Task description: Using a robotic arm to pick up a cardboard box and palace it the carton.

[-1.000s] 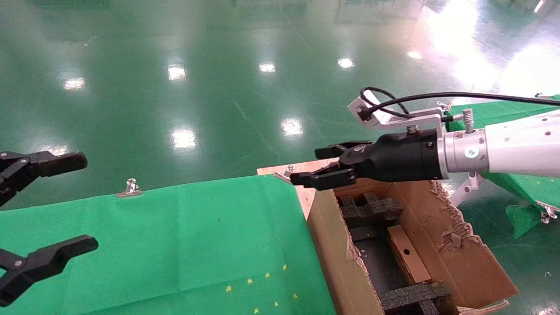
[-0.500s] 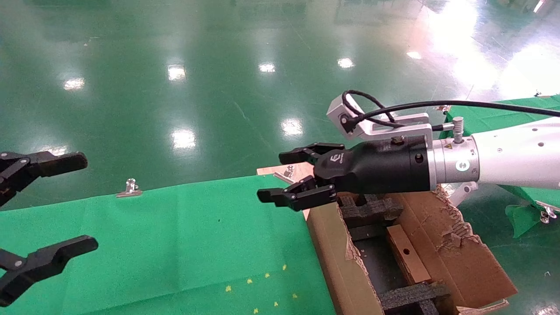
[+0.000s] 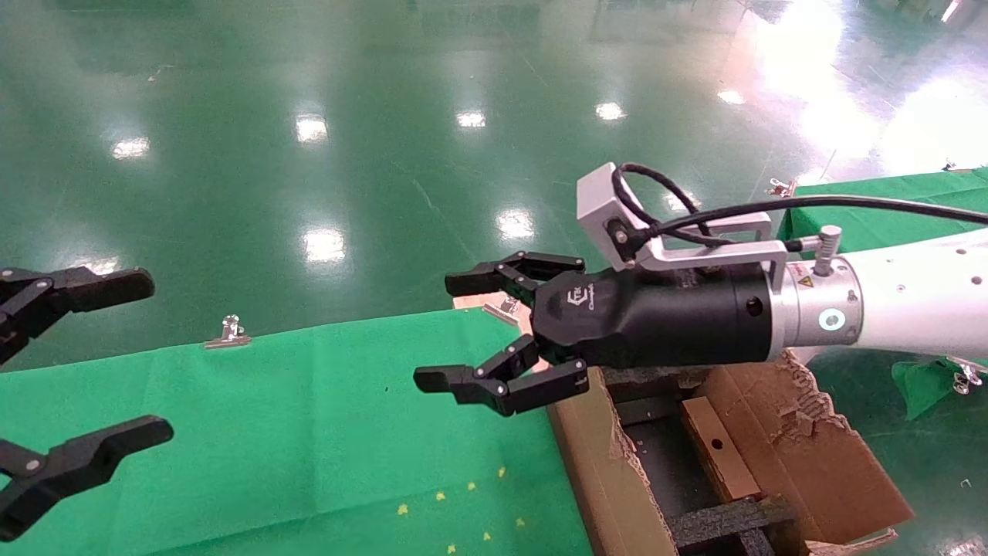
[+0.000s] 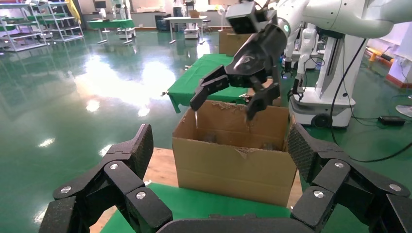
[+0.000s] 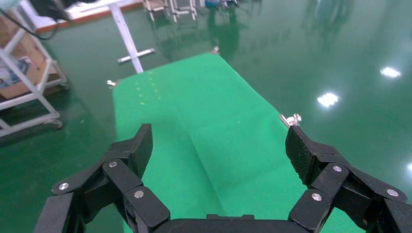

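The robotic arm (image 3: 911, 301) reaches in from the right. Its right gripper (image 3: 451, 330) is open and empty, hanging over the right end of the green cloth table (image 3: 309, 432), just left of the carton (image 3: 610, 479). It also shows in the left wrist view (image 4: 224, 109) above the carton (image 4: 233, 165). The cardboard box (image 3: 714, 452), small and brown with a round hole, lies inside the carton between black foam inserts (image 3: 718, 521). My left gripper (image 3: 150, 357) is open and empty at the far left. The right wrist view (image 5: 219, 145) shows only green cloth between the jaws.
Metal clips (image 3: 229, 332) hold the cloth at the table's far edge. The carton's right flap (image 3: 803, 432) is torn and ragged. A second green-covered table (image 3: 888, 201) stands at the far right. Shiny green floor lies beyond.
The right gripper has moved left, from above the carton's far corner to over the green table's end. Its jaws have stayed fully open. The left gripper has not moved.
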Tool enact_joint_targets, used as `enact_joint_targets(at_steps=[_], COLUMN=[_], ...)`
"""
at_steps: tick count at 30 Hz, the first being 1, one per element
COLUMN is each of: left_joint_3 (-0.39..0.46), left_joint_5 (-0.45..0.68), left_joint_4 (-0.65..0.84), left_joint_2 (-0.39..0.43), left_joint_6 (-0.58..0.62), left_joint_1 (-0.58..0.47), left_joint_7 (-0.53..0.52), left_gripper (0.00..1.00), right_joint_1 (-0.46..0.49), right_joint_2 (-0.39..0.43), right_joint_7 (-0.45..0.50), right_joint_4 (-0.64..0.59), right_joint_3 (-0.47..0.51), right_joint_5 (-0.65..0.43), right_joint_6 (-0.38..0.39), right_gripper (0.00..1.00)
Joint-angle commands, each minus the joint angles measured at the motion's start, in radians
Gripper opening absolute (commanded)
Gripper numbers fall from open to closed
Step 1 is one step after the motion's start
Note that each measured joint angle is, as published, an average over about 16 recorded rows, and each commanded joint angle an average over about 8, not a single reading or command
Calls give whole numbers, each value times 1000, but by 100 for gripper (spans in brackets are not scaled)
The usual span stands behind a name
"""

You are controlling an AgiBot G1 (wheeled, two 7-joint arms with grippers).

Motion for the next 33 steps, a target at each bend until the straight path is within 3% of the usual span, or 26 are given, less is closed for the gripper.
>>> enact_joint_targets(at_steps=[1, 22, 33], left_joint_3=[0, 0, 0], left_joint_5=[0, 0, 0], left_joint_4=[0, 0, 0], left_joint_2=[0, 0, 0], left_joint_6=[0, 0, 0], left_joint_1=[0, 0, 0], left_joint_7=[0, 0, 0], left_gripper=[100, 100, 100], right_joint_1=[-27, -295, -318], right_joint_2=[-4, -41, -45], right_joint_7=[-13, -145, -155], right_joint_4=[10, 111, 120], right_joint_3=[43, 469, 505], right_joint_5=[2, 16, 18], right_joint_6=[-17, -185, -200], right_gripper=[100, 100, 100])
